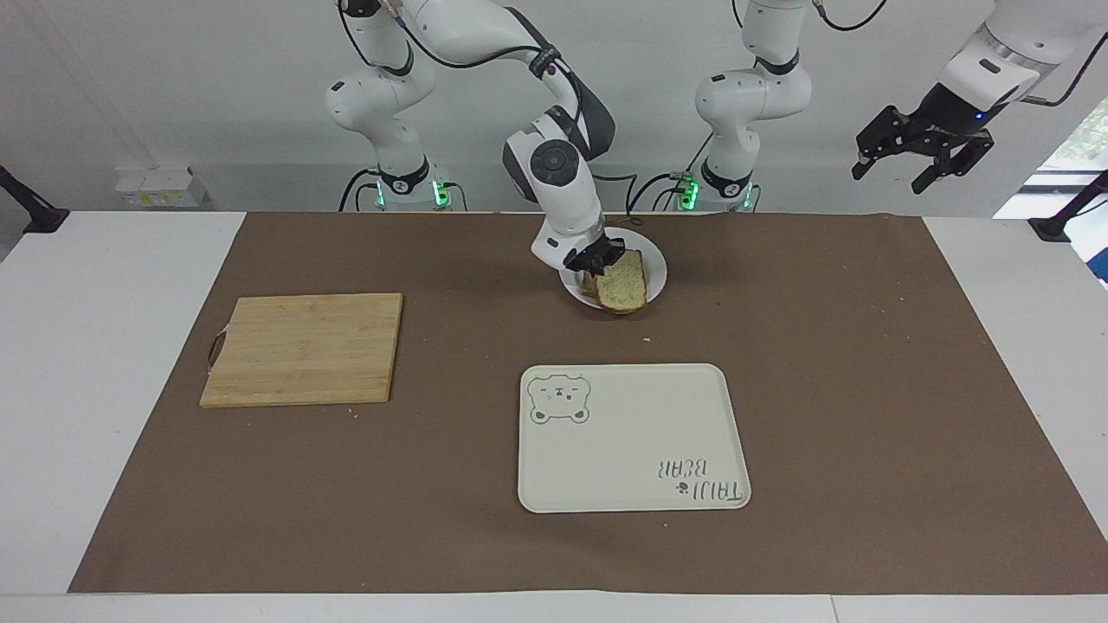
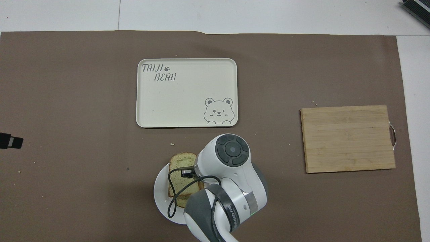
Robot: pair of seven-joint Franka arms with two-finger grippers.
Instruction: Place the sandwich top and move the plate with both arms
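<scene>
The small white plate point(image 1: 655, 268) point(image 2: 161, 198) sits close to the robots, midway between the two arms. On it, the sandwich top point(image 1: 623, 284) point(image 2: 181, 164), a speckled slice, lies slightly tilted over another slice point(image 1: 590, 285) and reaches past the plate's rim toward the tray. My right gripper point(image 1: 597, 257) sits at the top slice's edge nearest the cutting board. Its wrist hides it in the overhead view. My left gripper point(image 1: 905, 169) waits open, raised high off the left arm's end of the table.
A cream tray with a bear drawing point(image 1: 632, 437) point(image 2: 186, 92) lies farther from the robots than the plate. A wooden cutting board point(image 1: 303, 348) point(image 2: 347, 138) lies toward the right arm's end. Crumbs dot the brown mat.
</scene>
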